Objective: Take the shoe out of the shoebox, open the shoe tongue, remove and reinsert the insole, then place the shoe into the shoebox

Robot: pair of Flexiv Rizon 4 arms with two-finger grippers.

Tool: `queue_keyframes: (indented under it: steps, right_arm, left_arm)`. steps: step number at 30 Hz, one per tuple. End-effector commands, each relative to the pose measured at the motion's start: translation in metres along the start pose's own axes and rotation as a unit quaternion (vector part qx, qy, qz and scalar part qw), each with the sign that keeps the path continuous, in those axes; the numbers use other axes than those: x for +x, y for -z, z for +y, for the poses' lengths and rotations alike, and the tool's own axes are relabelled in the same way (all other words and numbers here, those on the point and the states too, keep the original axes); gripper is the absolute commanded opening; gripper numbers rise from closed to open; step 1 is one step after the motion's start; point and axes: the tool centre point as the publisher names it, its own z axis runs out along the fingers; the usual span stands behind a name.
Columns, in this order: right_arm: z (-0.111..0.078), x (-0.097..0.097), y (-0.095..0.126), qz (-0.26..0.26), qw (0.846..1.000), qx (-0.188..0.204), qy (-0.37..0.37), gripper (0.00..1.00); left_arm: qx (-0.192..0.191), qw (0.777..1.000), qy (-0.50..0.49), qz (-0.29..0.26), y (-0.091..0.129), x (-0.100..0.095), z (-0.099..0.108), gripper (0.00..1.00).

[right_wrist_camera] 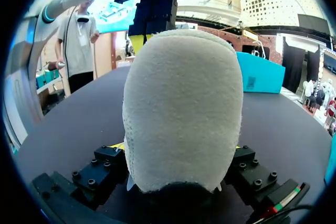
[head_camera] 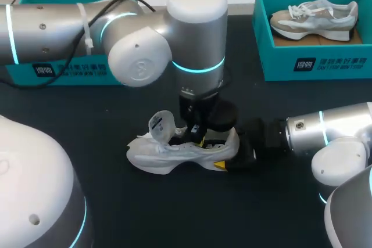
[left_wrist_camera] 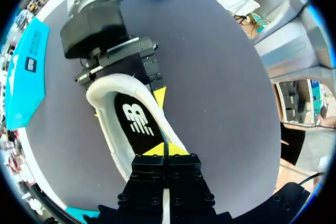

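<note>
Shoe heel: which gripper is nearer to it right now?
Right. The right gripper grips the heel of the white shoe from both sides. The left gripper hangs over the opening, further toward the tongue.

White shoe (head_camera: 174,155) sits mid-table, toe to the left, tongue (head_camera: 160,124) raised. Black insole (left_wrist_camera: 137,121) is seated inside. Teal shoebox (head_camera: 58,74) stands at the far left.

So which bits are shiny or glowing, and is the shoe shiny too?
Head view: teal rings glow on the left arm and right arm; the left arm's white shell gleams. Right wrist view: the shoe is evenly lit, no glare.
</note>
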Motion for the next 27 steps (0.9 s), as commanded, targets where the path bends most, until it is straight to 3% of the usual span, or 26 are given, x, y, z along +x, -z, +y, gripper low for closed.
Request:
queue_keyframes:
  steps: [1, 27]
  right_arm:
    - [-0.0055, -0.0029, -0.01, -0.001, 1.0, 0.002, 0.0, 0.0]
    - [-0.0055, -0.0029, -0.01, -0.001, 1.0, 0.002, 0.0, 0.0]
  left_arm:
    - [-0.013, 1.0, 0.018, 0.0, -0.0169, -0.0024, -0.0075, 0.0]
    - [-0.009, 1.0, 0.019, 0.003, -0.024, -0.0109, -0.0028, 0.0]
